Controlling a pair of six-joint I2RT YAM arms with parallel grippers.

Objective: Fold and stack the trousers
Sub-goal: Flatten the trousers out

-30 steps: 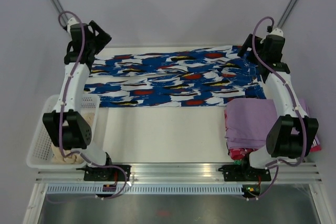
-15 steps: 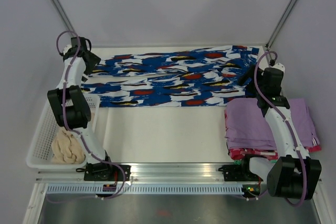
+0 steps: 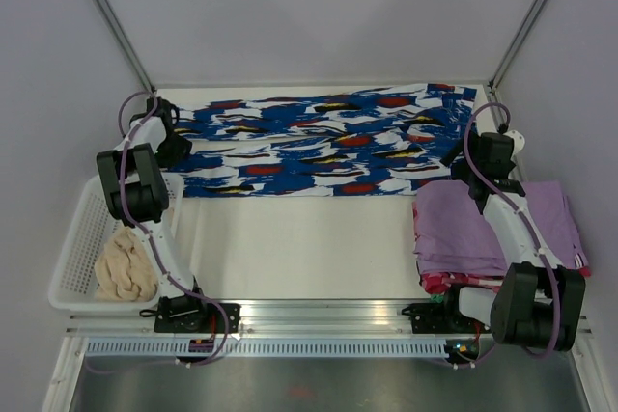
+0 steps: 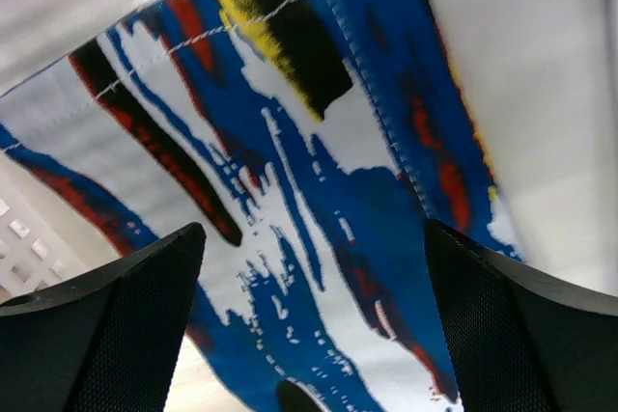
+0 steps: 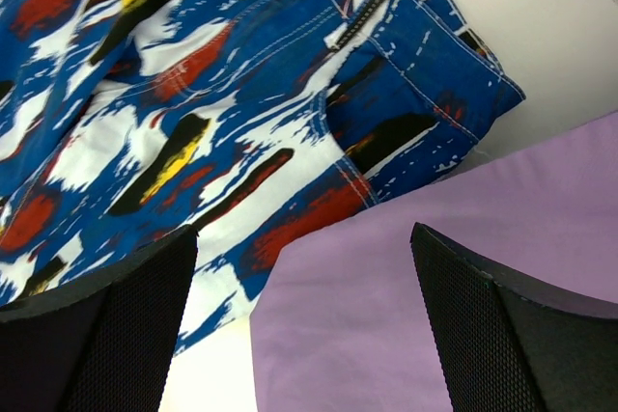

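Left claw (image 4: pixel 311 229) and right claw (image 5: pixel 301 231) both gape wide, gripping nothing. The trousers (image 3: pixel 319 142) lie flat along the counter's (image 3: pixel 309 238) far edge, hems at the far-left corner, waistband far-right. Folding looks unstarted; next, each claw must pinch its end.

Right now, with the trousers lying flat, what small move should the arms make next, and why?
Probably lower the right arm and pinch: the left gripper is down and open at the hem end, the right gripper open over the waistband corner beside the lilac stack, while the trousers lie spread full length.
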